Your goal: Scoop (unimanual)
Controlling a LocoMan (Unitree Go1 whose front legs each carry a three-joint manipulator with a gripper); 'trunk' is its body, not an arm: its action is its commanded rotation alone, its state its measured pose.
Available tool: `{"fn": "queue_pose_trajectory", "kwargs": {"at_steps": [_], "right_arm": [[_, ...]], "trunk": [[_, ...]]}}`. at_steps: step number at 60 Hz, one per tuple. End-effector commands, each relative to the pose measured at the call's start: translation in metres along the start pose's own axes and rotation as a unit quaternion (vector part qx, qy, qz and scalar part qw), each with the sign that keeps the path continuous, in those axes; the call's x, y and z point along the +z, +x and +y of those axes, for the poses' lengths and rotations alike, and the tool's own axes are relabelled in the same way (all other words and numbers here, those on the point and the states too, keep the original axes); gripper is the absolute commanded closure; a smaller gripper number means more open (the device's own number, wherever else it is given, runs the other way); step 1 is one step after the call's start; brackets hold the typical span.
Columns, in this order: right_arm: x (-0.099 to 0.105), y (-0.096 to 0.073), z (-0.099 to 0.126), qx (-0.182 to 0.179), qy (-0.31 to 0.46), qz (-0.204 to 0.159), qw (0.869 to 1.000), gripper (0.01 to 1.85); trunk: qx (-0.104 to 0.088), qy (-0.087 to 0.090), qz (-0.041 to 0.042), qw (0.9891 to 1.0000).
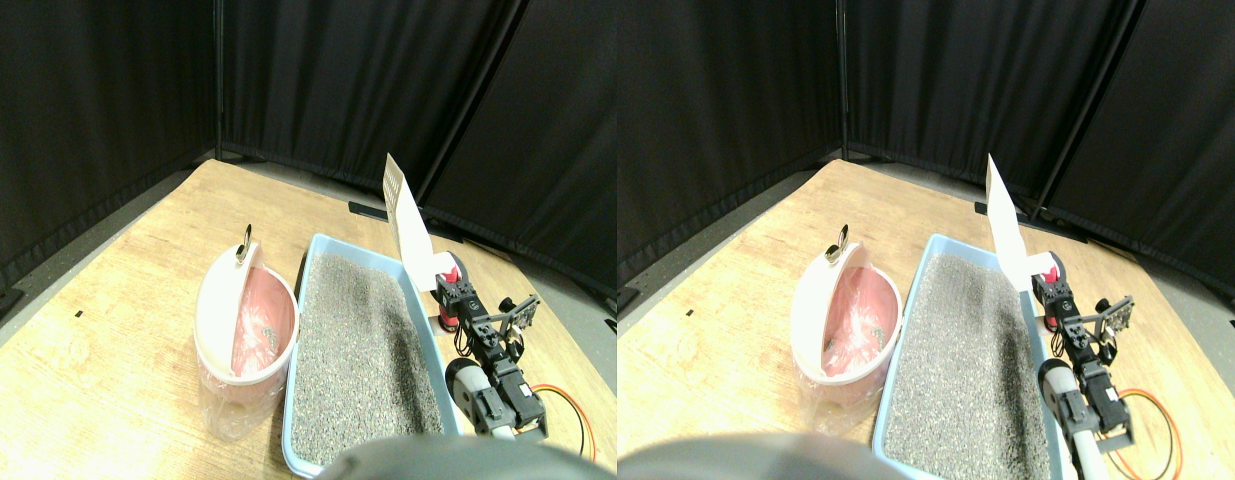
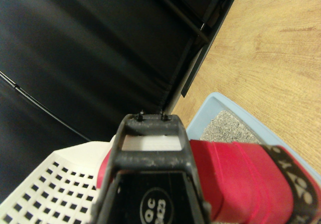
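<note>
A blue tray filled with grey litter lies on the wooden table. My right gripper hangs over the tray's far right rim, shut on the red handle of a white slotted scoop. The scoop's blade stands nearly upright in the air, above the litter and not touching it. In the wrist view the red handle fills the space beside the dark jaw frame. The white scoop reaches past it, with the tray corner beyond.
A white bin with a pink liner stands against the tray's left side, its lid tipped up with a metal clip on top. Black curtain panels close off the back. An orange cable loops beside my arm.
</note>
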Motion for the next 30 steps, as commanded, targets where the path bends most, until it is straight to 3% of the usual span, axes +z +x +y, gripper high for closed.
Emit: {"fn": "queue_pose_trajectory", "kwargs": {"at_steps": [1, 22, 30], "right_arm": [[0.0014, 0.0021, 0.0086, 0.023, 0.022, -0.018, 0.999, 1.81], [-0.0009, 0.0030, 0.0080, 0.026, -0.020, -0.021, 0.999, 1.81], [0.0036, 0.0018, 0.0108, 0.062, -0.133, -0.026, 0.989, 1.81]], "trunk": [[0.009, -0.003, 0.0009, 1.0000], [0.013, -0.003, 0.0059, 0.9999], [0.017, -0.005, 0.0081, 0.9998]]}}
